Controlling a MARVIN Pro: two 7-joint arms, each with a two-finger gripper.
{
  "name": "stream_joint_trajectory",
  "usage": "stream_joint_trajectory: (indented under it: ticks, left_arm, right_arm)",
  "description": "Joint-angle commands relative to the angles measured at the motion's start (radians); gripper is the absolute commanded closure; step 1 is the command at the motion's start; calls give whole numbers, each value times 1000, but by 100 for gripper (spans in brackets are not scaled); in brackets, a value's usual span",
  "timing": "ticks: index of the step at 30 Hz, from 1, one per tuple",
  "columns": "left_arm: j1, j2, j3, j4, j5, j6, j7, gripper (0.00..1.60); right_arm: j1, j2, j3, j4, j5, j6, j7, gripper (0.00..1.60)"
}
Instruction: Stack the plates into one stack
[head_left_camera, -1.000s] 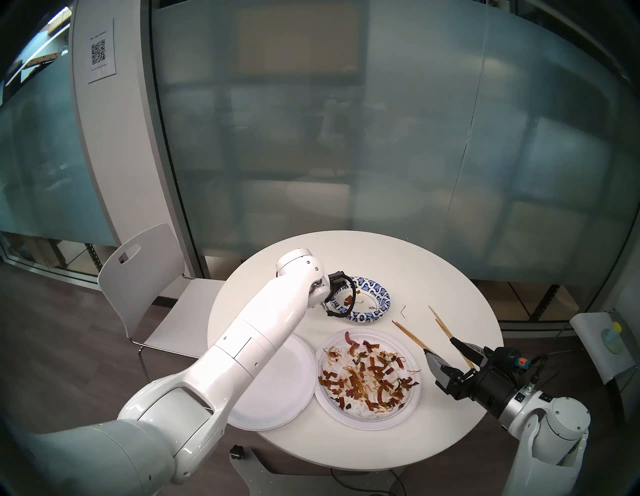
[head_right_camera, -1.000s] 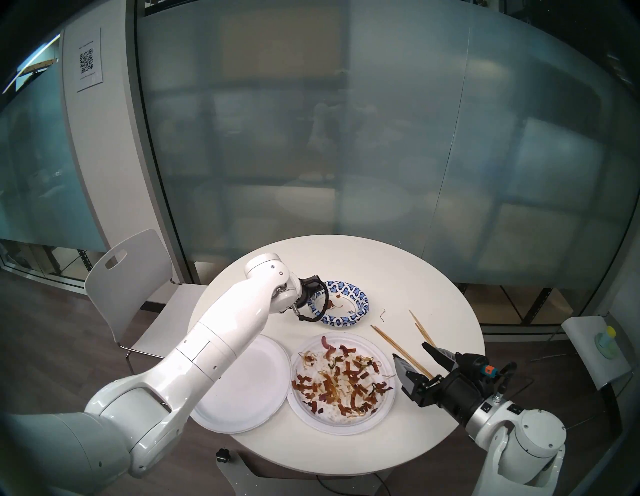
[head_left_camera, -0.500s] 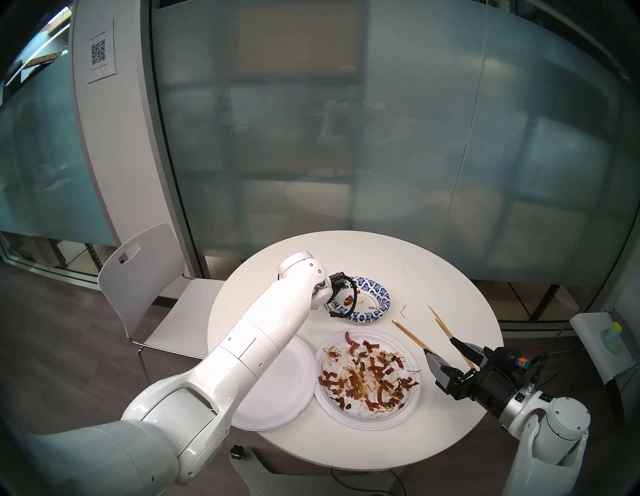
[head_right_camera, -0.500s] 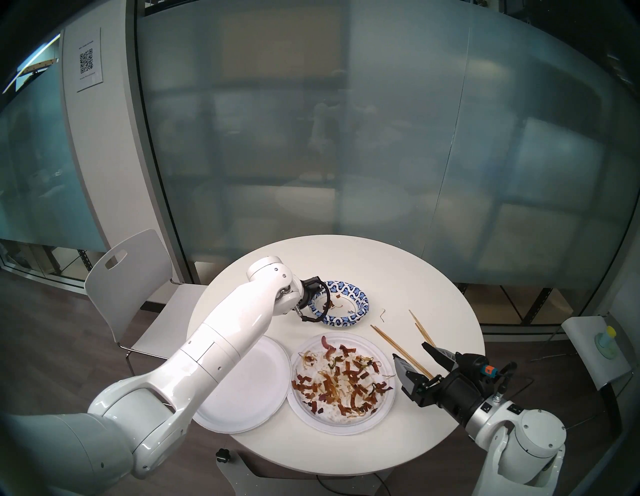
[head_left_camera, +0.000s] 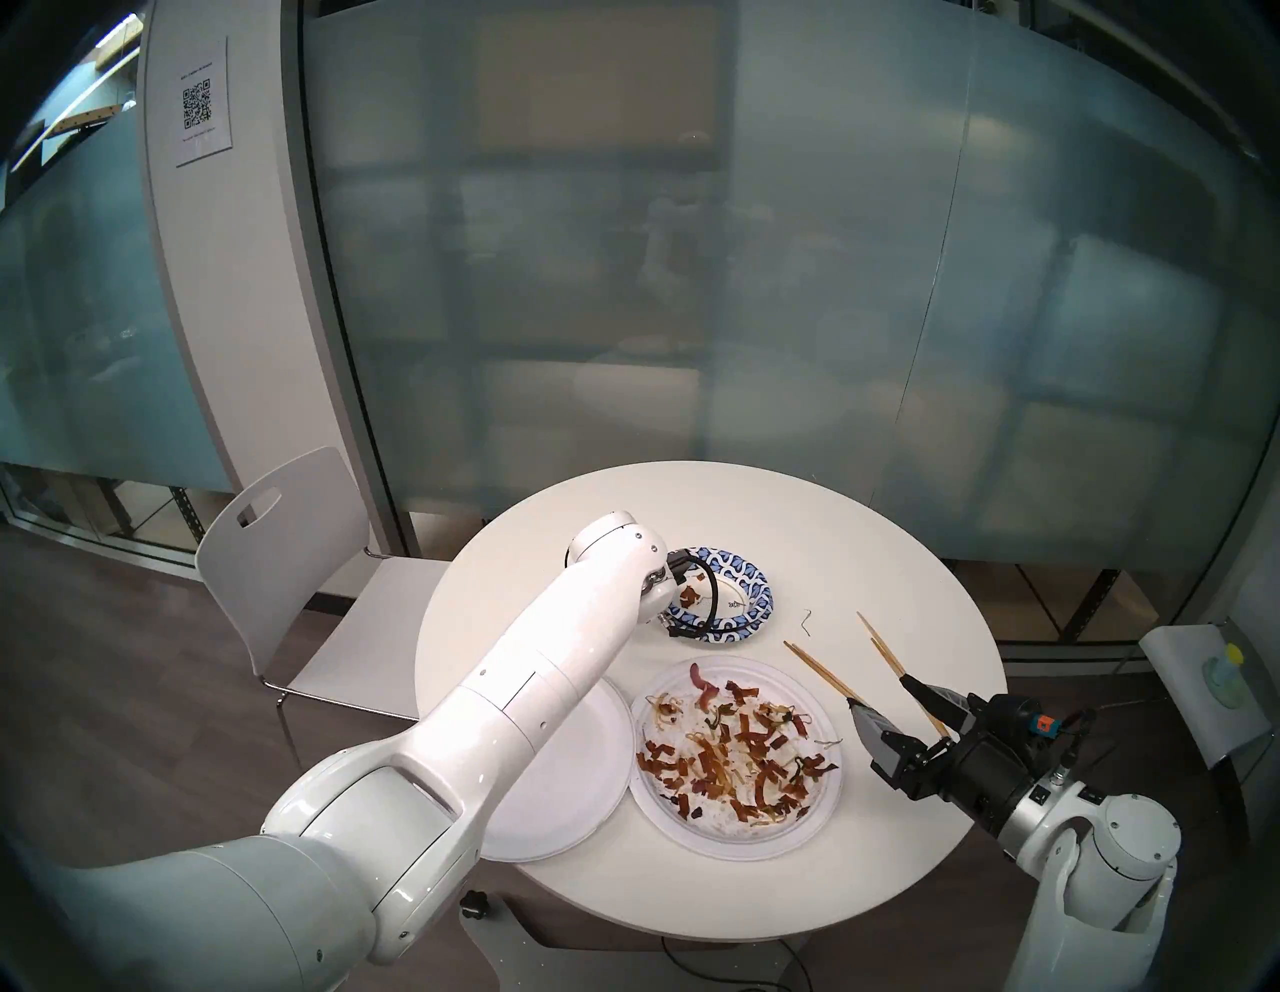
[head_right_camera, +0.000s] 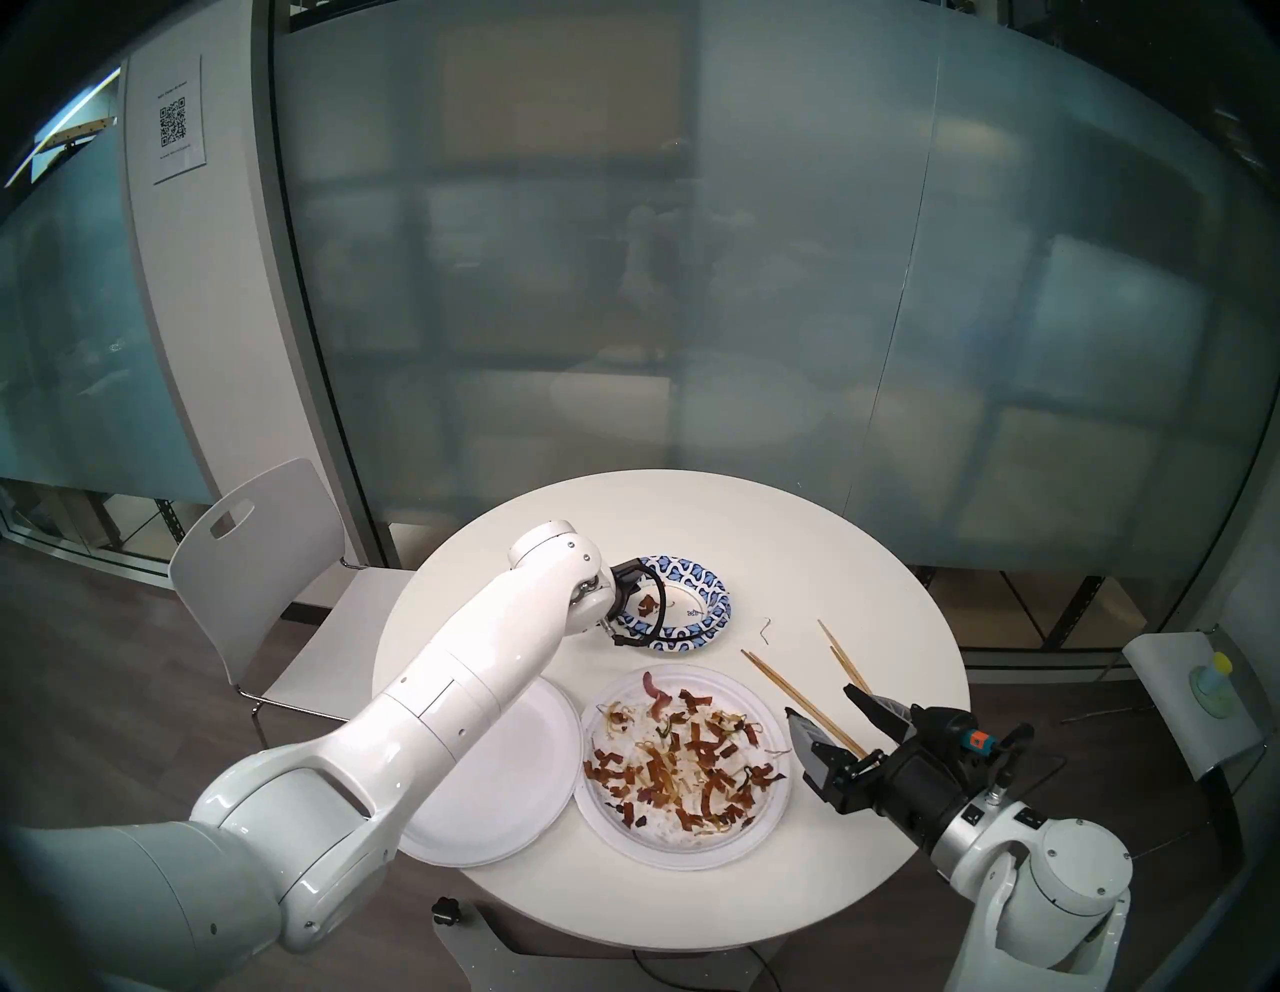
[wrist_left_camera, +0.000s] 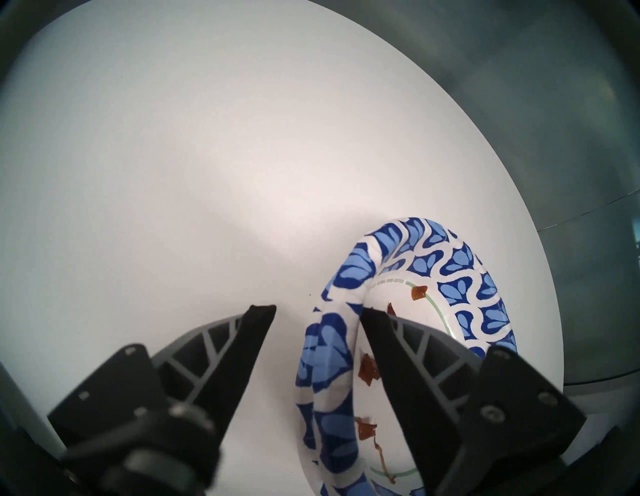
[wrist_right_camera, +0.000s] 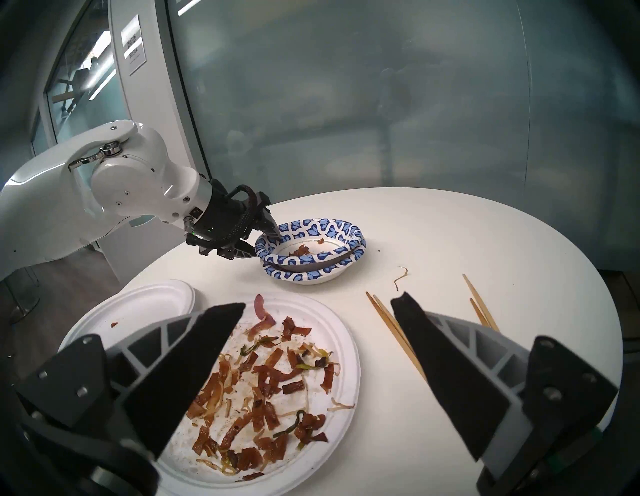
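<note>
My left gripper (wrist_left_camera: 317, 310) straddles the upper blue-patterned plate (wrist_left_camera: 325, 350)'s near rim, bowl at two o'clock; jaws apart, perhaps touching. My right gripper (wrist_right_camera: 318, 301) gapes empty.

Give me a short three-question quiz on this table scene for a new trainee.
1. True or false: the blue-patterned dishes sit on the white plate with food scraps.
2. Whose jaws straddle the upper blue-patterned rim: A, the left gripper; B, the right gripper?
3. Fill in: the chopsticks lie on the robot's ___ side of the scrap-covered plate.
Key: 1 false; 2 A; 3 right.
</note>
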Motion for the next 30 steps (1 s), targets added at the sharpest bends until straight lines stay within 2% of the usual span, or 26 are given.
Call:
stream_joint_trajectory:
  ticks: [1, 5, 15, 24, 26, 28, 30]
  left_arm:
    - [-36, -32, 0, -9, 1, -7, -5, 45]
    - [-44, -40, 3, 1, -1, 5, -1, 56]
    - [-56, -55, 16, 27, 6, 21, 10, 50]
    - [-56, -57, 23, 50, 13, 30, 16, 51]
    - [-56, -58, 23, 52, 14, 31, 16, 59]
    - [-57, -59, 22, 55, 15, 32, 16, 80]
    - [-59, -60, 22, 58, 16, 32, 17, 83]
  right_arm:
    - [4, 2, -2, -17, 6, -1, -2, 0]
    - [4, 2, -2, -17, 6, -1, -2, 0]
    - [4, 2, -3, -18, 6, -1, -2, 0]
    - [4, 2, -3, -18, 6, 0, -2, 0]
    - [4, 2, -3, -18, 6, 0, -2, 0]
    - [4, 2, -3, -18, 6, 0, -2, 0]
    - [4, 2, -3, -18, 6, 0, -2, 0]
